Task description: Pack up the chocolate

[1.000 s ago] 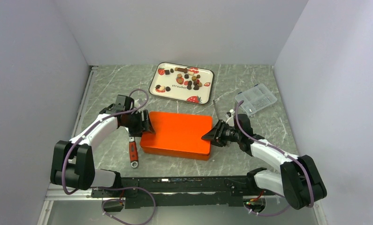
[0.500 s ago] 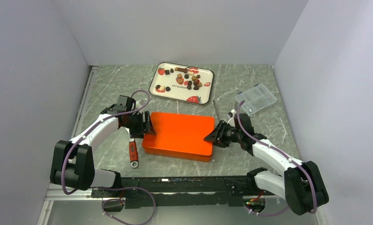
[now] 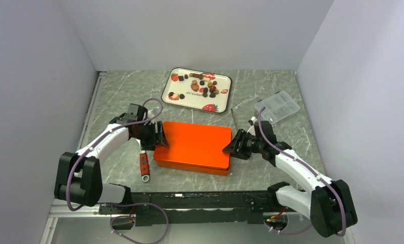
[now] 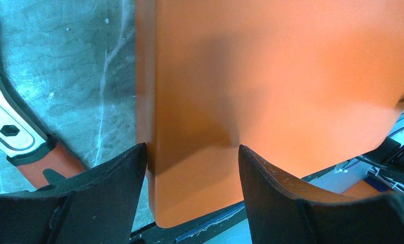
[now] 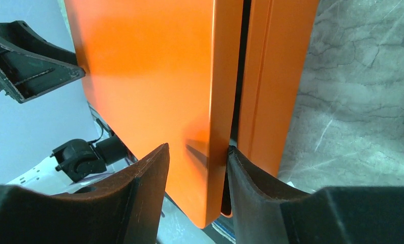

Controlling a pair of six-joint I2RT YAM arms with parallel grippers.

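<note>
Chocolate (image 3: 205,86): small dark and tan pieces, loose on the strawberry tray (image 3: 220,101) at 12 o'clock on the desk (image 3: 118,96). None of it touches the box or either arm.

Box: orange, at desk centre, lying crosswise. The right wrist view shows a dark gap between lid (image 3: 194,142) and base (image 3: 189,166) at the 3 o'clock end, so the lid is raised there.

Left pincer (image 3: 161,140): at the lid's 9 o'clock end. In the left wrist view its fingers stand wide apart astride a lid corner. One finger (image 4: 113,178) touches the outside of the lid's side wall and the other finger (image 4: 271,188) lies over the top face. The lid surface runs on beneath that second finger. It is not clamped on the lid.

Right pincer (image 3: 227,149): at the lid's 3 o'clock end, rolled on its side. One finger (image 5: 144,178) stands off the lid's top face and the other (image 5: 255,178) sits in the gap between lid and base, touching the rim edge. The pincer is not clamped on the lid's rim.

Other items: a red-handled wrench (image 3: 145,165) lies flat on the desk at 8 o'clock of the box, just beside it and below the left arm. A clear plastic case (image 3: 277,107) sits at 2 o'clock, apart from the box.
</note>
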